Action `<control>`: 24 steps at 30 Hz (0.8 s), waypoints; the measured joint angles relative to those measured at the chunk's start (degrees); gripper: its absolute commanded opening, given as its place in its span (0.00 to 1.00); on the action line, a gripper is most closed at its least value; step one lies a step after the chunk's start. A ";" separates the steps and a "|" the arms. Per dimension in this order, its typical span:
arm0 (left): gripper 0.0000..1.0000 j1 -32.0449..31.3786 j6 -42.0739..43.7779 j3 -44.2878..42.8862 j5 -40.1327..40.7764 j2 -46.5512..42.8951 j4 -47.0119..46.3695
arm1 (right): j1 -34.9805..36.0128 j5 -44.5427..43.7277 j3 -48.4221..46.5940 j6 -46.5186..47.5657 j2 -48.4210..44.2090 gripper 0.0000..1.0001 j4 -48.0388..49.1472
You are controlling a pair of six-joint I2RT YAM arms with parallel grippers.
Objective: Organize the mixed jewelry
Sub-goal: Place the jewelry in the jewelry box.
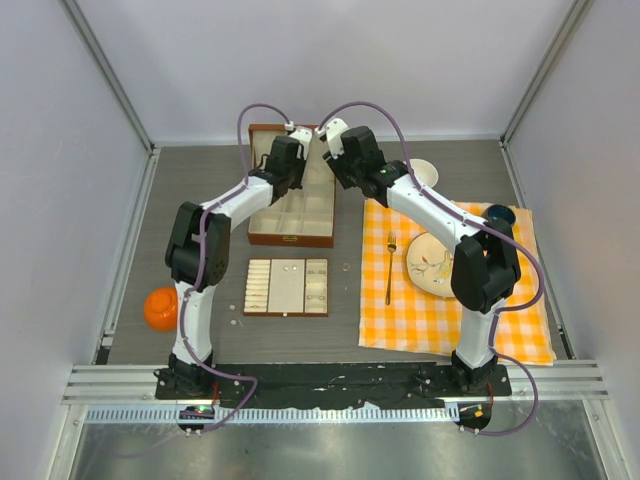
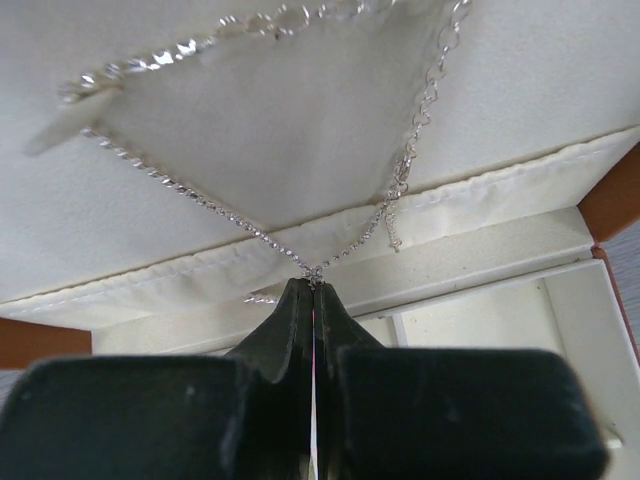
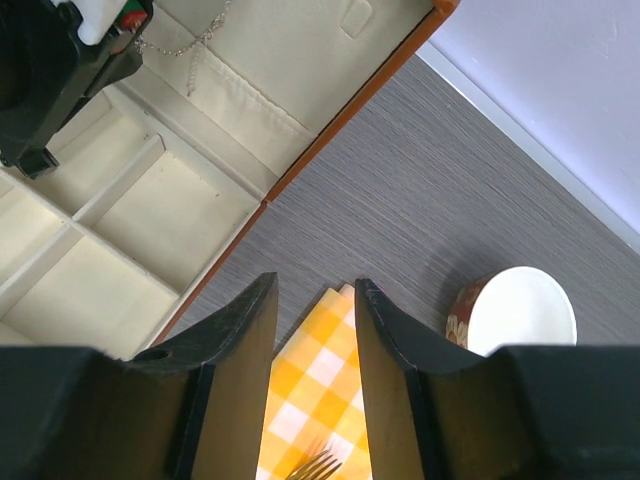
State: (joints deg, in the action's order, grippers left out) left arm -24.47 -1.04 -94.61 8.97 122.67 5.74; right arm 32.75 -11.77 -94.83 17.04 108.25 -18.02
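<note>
Thin silvery chain necklace [image 2: 200, 200] — draped V-shaped against the cream lining [image 2: 300, 120].

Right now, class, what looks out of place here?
Tiny silvery pieces lie loose on the table beside the tray, not in its slots; the left gripper pinches a necklace sprawled across the box lid.

Box [image 1: 290, 238] at rear centre, tray [image 1: 290, 292] just before it. In box, chain [image 2: 200, 201] against lid lining. Cloth [image 1: 440, 320] right of both; on it fork [image 1: 389, 268], plate [image 1: 430, 265] to fork's right. Bowl [image 1: 422, 172] behind cloth. Ring [image 1: 346, 267] between tray and cloth.
</note>
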 measured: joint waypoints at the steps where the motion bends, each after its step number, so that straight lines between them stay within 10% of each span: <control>1: 0.00 0.00 0.02 0.00 -0.02 -0.37 0.35 | 0.00 0.20 0.00 0.28 0.00 0.43 0.02; 24: 0.00 2.73 1.88 -5.90 -4.17 -6.71 5.77 | -0.15 6.21 0.20 10.19 1.53 0.43 4.31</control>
State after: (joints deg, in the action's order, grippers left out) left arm -21.74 0.84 -100.51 4.80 115.96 11.51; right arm 32.60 -5.56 -94.63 27.22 109.78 -13.72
